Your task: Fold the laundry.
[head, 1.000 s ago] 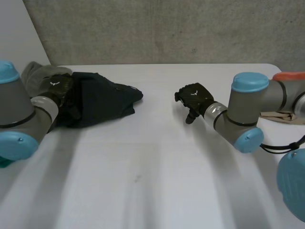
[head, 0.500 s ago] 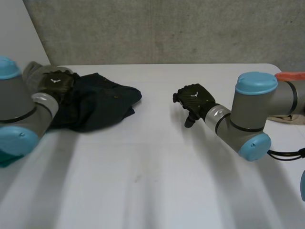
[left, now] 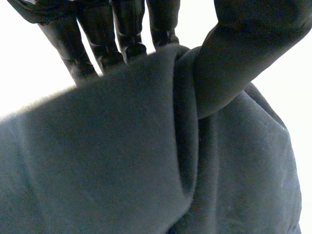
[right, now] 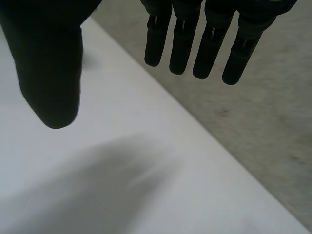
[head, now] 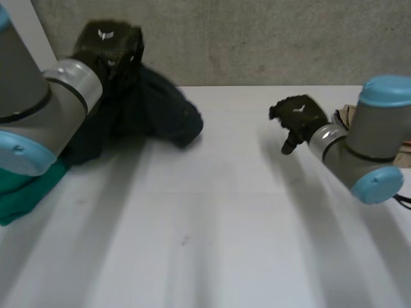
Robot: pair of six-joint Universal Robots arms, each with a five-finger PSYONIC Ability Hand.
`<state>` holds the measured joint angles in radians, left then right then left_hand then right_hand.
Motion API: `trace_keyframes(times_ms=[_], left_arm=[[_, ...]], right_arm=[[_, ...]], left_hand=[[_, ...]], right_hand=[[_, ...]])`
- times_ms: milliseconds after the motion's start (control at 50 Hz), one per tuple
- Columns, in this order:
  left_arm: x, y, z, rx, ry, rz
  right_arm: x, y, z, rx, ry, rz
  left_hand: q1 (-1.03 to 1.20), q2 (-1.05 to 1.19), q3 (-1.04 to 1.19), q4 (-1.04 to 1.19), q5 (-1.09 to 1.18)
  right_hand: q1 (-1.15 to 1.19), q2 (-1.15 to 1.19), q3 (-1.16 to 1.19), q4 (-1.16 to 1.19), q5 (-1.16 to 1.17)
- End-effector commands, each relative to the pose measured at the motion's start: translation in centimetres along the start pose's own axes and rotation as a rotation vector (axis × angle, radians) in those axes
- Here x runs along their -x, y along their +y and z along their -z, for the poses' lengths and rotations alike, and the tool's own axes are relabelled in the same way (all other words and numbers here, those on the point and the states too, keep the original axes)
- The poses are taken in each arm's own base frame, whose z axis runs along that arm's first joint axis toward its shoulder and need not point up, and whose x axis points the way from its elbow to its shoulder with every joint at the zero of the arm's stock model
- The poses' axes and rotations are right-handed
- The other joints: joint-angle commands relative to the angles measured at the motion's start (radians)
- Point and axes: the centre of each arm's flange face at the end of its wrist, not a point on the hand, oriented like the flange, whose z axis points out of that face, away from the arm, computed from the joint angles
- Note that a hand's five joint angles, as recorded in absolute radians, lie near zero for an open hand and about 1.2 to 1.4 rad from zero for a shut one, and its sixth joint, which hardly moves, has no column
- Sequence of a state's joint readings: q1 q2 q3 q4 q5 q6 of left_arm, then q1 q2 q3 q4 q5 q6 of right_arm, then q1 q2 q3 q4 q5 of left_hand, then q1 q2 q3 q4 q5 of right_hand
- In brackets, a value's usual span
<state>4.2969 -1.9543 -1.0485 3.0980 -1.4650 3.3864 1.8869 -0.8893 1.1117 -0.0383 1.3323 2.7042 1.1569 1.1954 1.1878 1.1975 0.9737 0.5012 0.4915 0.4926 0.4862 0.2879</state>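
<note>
We saw the left robot hand (head: 109, 40) up above the far left part of the table (head: 212, 212), its thumb and fingers pinching a fold of the dark garment (head: 164, 115), which hung below it down toward the table. The right robot hand (head: 297, 114) hovered well apart, fingers straight and spread, holding nothing. A green cloth (head: 29, 186) lay under the left arm.

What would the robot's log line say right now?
left hand: pinches dark cloth, hanging over table | right hand: open, empty
</note>
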Motion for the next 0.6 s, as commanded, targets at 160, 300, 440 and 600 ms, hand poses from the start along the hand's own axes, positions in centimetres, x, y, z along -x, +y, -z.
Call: trace_keyframes(times_ms=[160, 300, 440, 600], left_arm=[[-9.3, 6.2, 12.4, 0.365, 0.383, 0.122], [-10.8, 9.0, 15.9, 0.460, 0.455, 0.062], [-6.2, 6.4, 12.9, 0.337, 0.233, 0.023], [-0.8, 6.5, 9.2, 0.328, 0.015, 0.068]], right_arm=[[-5.6, -4.2, 3.5, -0.082, 0.108, -0.016], [-2.9, -4.2, 3.9, -0.088, -0.016, 0.046], [1.7, -3.8, 2.8, -0.104, -0.146, 0.156], [6.5, -3.0, 1.2, -0.085, -0.282, 0.140]], left_hand=[[0.239, 0.201, 0.208, 0.199, 0.248], [-0.442, -0.480, -0.473, -0.482, -0.433], [-0.982, -1.021, -1.013, -1.023, -0.974], [-0.982, -1.021, -1.013, -1.023, -0.974]], right_hand=[[0.020, 0.029, 0.028, 0.035, 0.059], [0.014, 0.024, 0.023, 0.029, 0.053], [-0.007, 0.003, 0.002, 0.008, 0.032], [-0.018, -0.009, -0.010, -0.003, 0.020]])
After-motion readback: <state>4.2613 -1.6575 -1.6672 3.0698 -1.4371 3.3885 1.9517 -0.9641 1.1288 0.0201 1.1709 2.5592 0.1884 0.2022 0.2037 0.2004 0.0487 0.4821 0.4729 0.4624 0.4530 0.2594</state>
